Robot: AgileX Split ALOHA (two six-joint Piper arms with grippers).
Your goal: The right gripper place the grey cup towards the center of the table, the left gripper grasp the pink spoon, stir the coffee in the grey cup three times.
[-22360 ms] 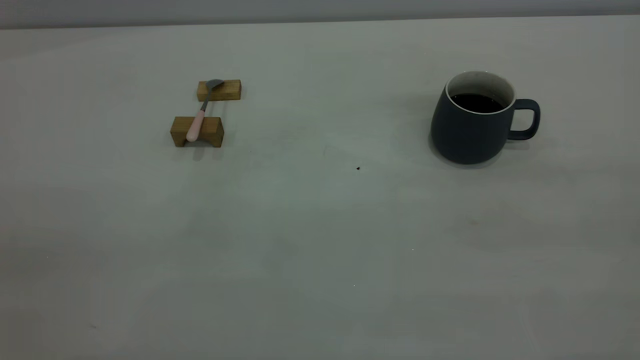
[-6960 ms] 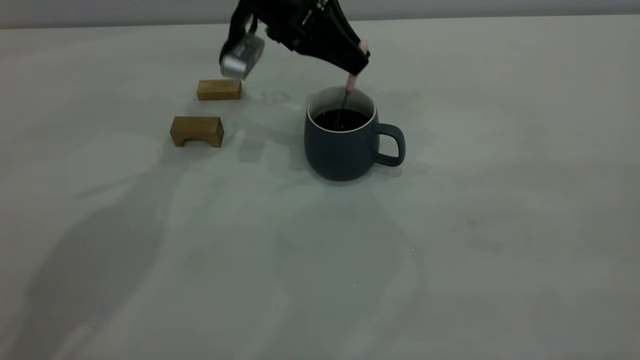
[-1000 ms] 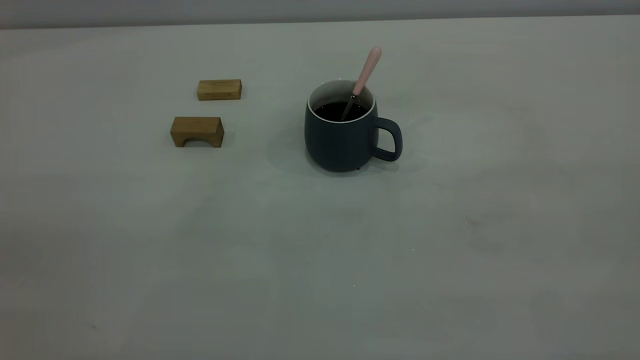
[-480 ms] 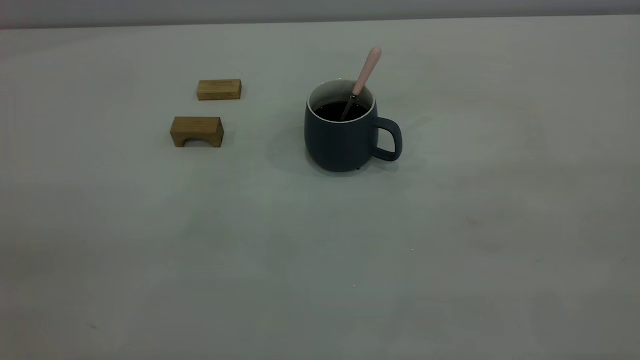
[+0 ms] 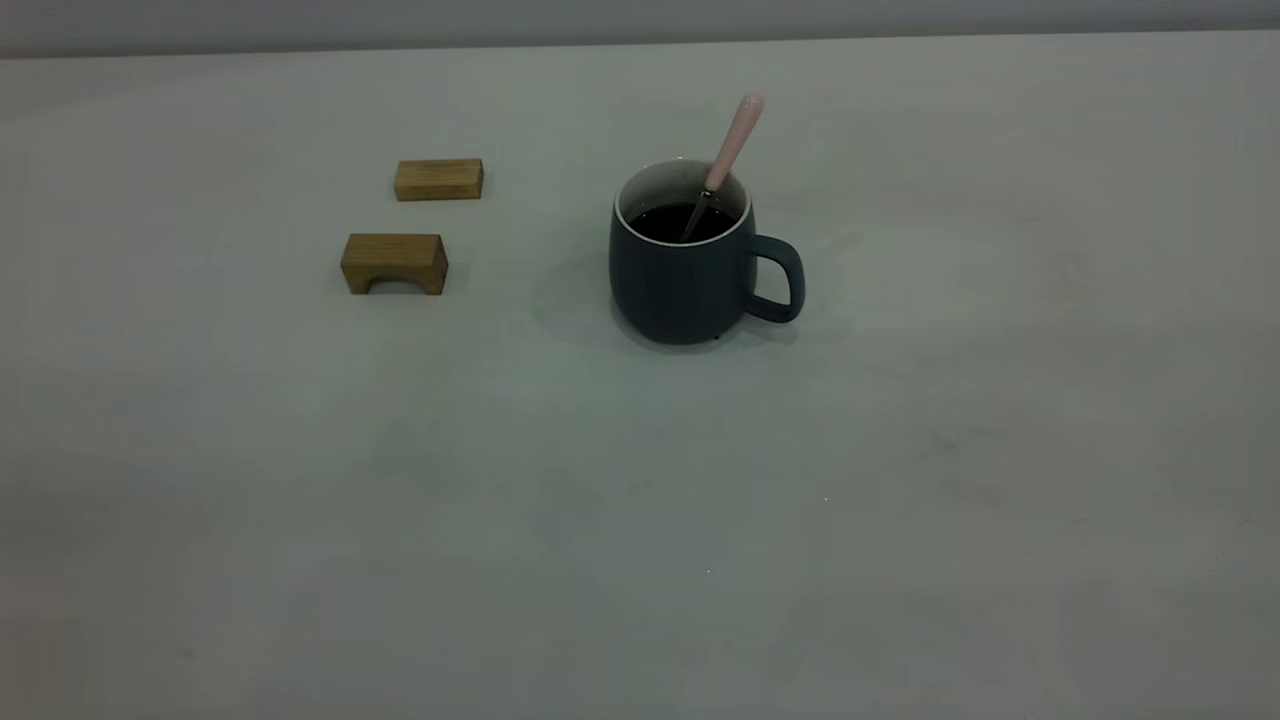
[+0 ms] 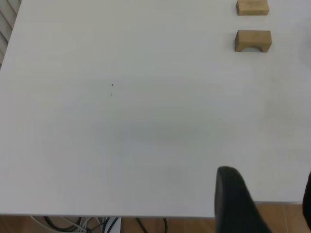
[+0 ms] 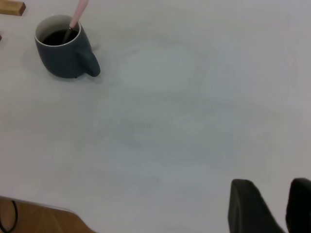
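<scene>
The grey cup [image 5: 680, 290] stands upright near the middle of the table [image 5: 640, 500], its handle pointing right. Dark coffee [image 5: 665, 224] fills it. The pink spoon [image 5: 735, 135] leans free against the cup's far rim, bowl down in the coffee, with nothing holding it. Neither gripper shows in the exterior view. In the left wrist view my left gripper [image 6: 269, 177] is open and empty over the table's near edge. My right gripper [image 7: 272, 187] hangs open with a narrow gap, empty, far from the cup [image 7: 63, 56] and spoon [image 7: 80, 9].
Two small brown wooden blocks [image 5: 438, 179] [image 5: 394, 262] sit left of the cup, also seen as blocks [image 6: 252, 40] in the left wrist view. Beyond the table's edge lie wooden floor [image 6: 146, 224] and cables [image 6: 73, 224].
Nothing on the table has moved over the last second. Seven seconds ago the left gripper held the spoon in the cup; it has since let go and left the exterior view.
</scene>
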